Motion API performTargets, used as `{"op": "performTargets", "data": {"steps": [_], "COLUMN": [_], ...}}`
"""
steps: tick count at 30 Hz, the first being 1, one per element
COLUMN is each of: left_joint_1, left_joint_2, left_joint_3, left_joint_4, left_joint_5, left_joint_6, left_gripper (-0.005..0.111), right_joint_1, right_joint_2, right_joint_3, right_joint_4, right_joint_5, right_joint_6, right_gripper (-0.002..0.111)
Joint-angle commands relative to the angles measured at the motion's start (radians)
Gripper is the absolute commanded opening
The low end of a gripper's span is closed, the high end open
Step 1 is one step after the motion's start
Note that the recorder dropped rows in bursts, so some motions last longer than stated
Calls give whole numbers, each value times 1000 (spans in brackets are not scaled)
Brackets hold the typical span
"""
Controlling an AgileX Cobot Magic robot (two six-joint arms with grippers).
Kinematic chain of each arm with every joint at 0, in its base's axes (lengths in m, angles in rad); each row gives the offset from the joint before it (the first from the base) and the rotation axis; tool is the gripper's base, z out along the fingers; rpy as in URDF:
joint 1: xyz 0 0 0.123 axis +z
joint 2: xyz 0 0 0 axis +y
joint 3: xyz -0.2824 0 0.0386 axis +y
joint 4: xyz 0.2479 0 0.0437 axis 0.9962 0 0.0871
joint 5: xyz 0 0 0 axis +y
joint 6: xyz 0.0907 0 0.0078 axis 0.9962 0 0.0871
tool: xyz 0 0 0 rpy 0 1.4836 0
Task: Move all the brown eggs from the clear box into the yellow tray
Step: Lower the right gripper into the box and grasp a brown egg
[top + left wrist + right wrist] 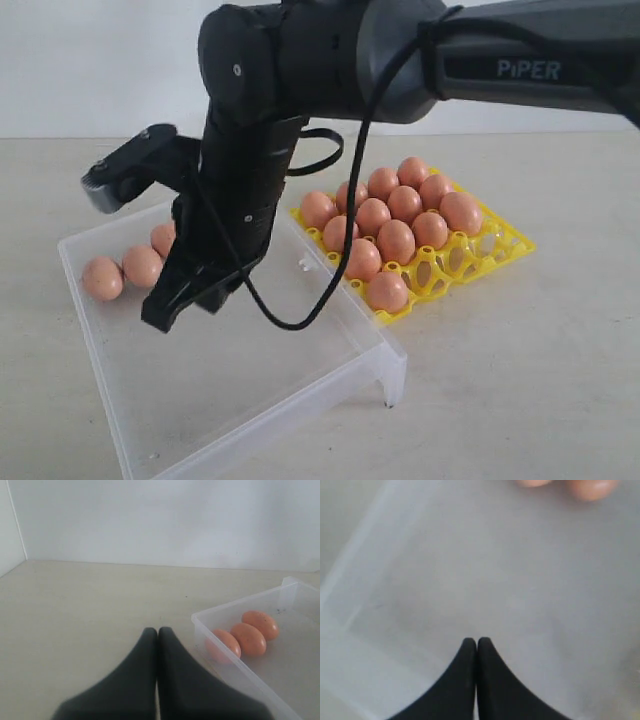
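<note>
1. Moving fast, well up over the bare middle of the box [240,380], the right fingers [172,300] are seen clenched tip to tip, with nothing held.
2. The left fingers [142,670] are likewise pressed shut and empty, well above the worktop [90,600] some way from the box.
3. Three eggs [142,265] are lined up, touching, at the middle left of the exterior frame, inside the box; the others are seated in the tray [505,245] at centre right.
4. If those three are approached with the fingers shut, they could be knocked and sent rolling over the smooth plastic, or cracked against the wall.
5. The light box could be shoved by the arm or snagged by its drooping cable [300,325].
6. The worktop is pale and matte, backed by a plain white wall.
</note>
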Motion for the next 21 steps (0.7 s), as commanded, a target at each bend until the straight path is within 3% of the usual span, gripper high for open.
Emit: {"op": "performTargets", "data": {"steps": [1,8,14,18,21], "left_joint_1": [-3,-3,-3,-3,-3], "left_joint_2": [-3,-3,-3,-3,-3], "left_joint_3": [-4,-4,-4,-4,-4], "left_joint_4": [-5,-5,-5,-5,-5], "left_joint_5": [0,0,0,0,0], "left_joint_6": [1,1,1,1,1], "left_gripper": [-4,-4,-4,-4,-4], "right_joint_1": [-11,-9,-9,-9,-9], "right_joint_2": [30,34,42,77,103], "right_joint_3": [-23,-10,6,6,6], "right_joint_4": [93,148,74,65,78], "right_joint_5": [161,202,202,40,56], "right_joint_6": [-59,-17,-10,1,29], "right_gripper": [0,0,0,0,0]}}
